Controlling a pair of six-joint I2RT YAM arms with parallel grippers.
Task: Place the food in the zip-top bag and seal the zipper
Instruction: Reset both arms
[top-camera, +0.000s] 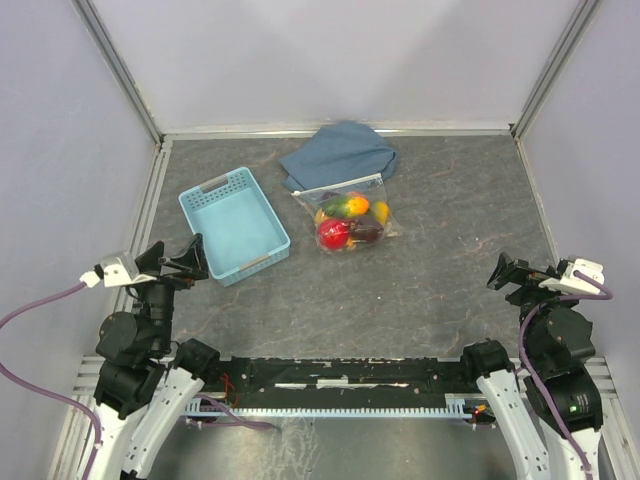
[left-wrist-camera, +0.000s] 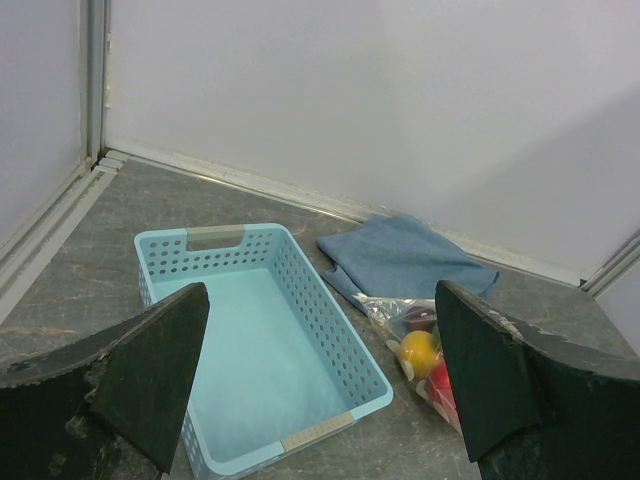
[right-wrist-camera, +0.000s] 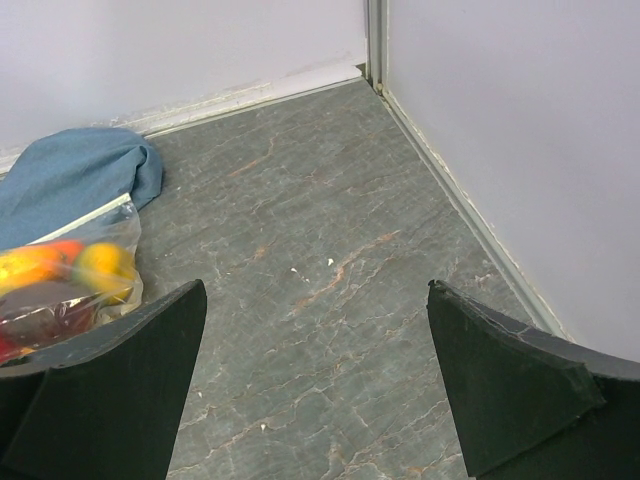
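Observation:
The clear zip-top bag (top-camera: 352, 215) lies on the table's far middle with the toy fruits (top-camera: 345, 222) inside it: red, orange, yellow, green and dark purple. Its zipper strip (top-camera: 340, 186) runs along the far edge, next to the blue cloth. The bag also shows in the left wrist view (left-wrist-camera: 420, 345) and the right wrist view (right-wrist-camera: 70, 285). My left gripper (top-camera: 175, 262) is open and empty, near the basket's front corner. My right gripper (top-camera: 515, 272) is open and empty, at the right side, far from the bag.
A light-blue plastic basket (top-camera: 233, 224) stands empty left of the bag (left-wrist-camera: 270, 340). A folded blue cloth (top-camera: 340, 155) lies behind the bag, partly under it. Walls enclose the table on three sides.

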